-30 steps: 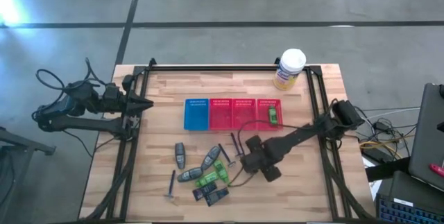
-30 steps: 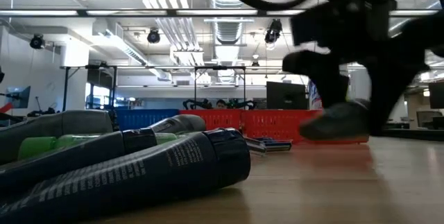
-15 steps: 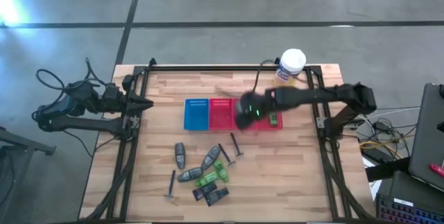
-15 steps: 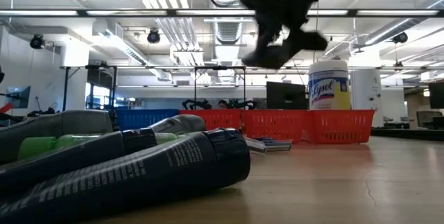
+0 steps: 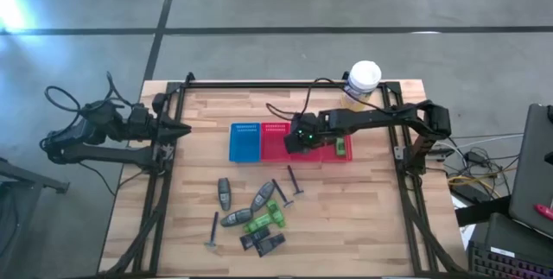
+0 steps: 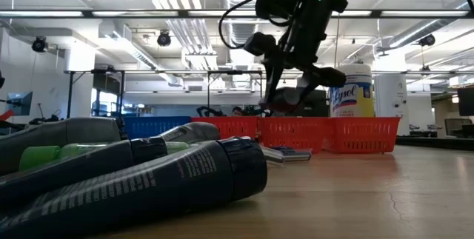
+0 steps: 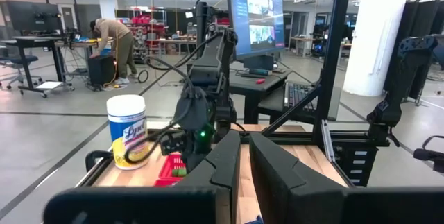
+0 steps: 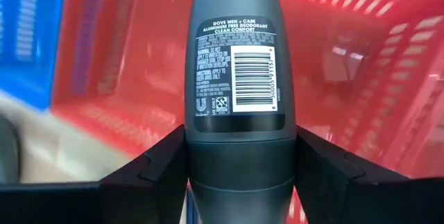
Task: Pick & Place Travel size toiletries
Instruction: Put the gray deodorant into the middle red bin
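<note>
My right gripper (image 5: pixel 299 138) hangs above the middle red basket (image 5: pixel 275 143), shut on a grey oval deodorant stick (image 8: pixel 239 78). Its barcode label faces the wrist camera. More toiletries lie in a pile (image 5: pixel 255 217) near the table's front: grey sticks, green bottles, dark capped tubes. Three thin razors (image 5: pixel 294 181) (image 5: pixel 213 229) lie beside the pile. One green bottle (image 5: pixel 340 146) lies in the right red basket. My left gripper (image 5: pixel 181 129) waits shut at the table's left edge, pointing level. My right gripper pinches the deodorant stick's wider end (image 8: pixel 239 158) between its two fingers (image 8: pixel 163 165), one on each narrow side. The fingers slant down from the table's right and the stick runs on past them. It is lifted clear above the red basket's mesh floor (image 8: pixel 347 99).
A blue basket (image 5: pixel 244 142) and three red baskets (image 5: pixel 304 141) stand in a row mid-table. A white-lidded yellow-labelled canister (image 5: pixel 361 85) stands at the far right. A dark frame (image 5: pixel 164 193) runs along the table's sides. Bare wood lies right of the pile.
My right gripper has risen from beside the pile and swung toward the far edge, stopping over the middle red basket. Its wrist has rolled on the way. The deodorant stick has travelled with it, clear of the table.
</note>
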Available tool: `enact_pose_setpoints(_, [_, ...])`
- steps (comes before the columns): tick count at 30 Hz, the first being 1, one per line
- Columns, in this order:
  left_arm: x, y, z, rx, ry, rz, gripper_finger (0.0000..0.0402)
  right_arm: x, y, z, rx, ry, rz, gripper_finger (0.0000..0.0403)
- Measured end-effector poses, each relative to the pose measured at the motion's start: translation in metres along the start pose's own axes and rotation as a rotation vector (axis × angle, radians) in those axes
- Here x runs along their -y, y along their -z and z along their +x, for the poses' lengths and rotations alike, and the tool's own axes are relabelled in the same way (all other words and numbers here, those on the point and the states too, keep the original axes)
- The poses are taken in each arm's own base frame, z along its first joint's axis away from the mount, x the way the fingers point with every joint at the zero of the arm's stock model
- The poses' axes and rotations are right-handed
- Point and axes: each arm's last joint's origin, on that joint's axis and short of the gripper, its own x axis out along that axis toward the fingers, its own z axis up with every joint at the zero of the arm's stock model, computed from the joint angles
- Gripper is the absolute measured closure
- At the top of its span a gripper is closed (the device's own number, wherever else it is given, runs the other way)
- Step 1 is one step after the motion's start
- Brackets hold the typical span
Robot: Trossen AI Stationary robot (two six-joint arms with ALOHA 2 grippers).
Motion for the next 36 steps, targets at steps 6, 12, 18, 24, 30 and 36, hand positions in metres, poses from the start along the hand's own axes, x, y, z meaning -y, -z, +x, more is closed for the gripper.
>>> enact_pose_setpoints(6, [0.0, -0.002, 0.0, 0.026, 0.0, 0.059, 0.036, 0.002, -0.005, -0.001, 0.02, 0.002, 0.051, 0.0197])
enact_pose_setpoints(12, [0.0, -0.003, 0.0, 0.031, 0.0, 0.068, 0.036, 0.001, -0.002, -0.001, 0.017, 0.0, 0.079, 0.02])
enact_pose_setpoints(18, [0.0, -0.004, 0.0, 0.044, -0.001, 0.067, 0.036, -0.001, -0.002, -0.001, 0.023, -0.02, 0.09, 0.0201])
enact_pose_setpoints(24, [0.0, -0.004, 0.0, 0.042, 0.0, 0.067, 0.036, 0.0, -0.002, -0.001, 0.023, -0.019, 0.105, 0.02])
enact_pose_setpoints(30, [0.0, -0.004, 0.0, 0.042, 0.0, 0.033, 0.036, 0.0, -0.002, -0.001, 0.017, -0.017, 0.114, 0.0202])
enact_pose_setpoints(36, [0.0, -0.004, 0.002, 0.037, 0.002, -0.081, 0.036, 0.014, 0.005, 0.01, -0.014, 0.034, 0.181, 0.0179])
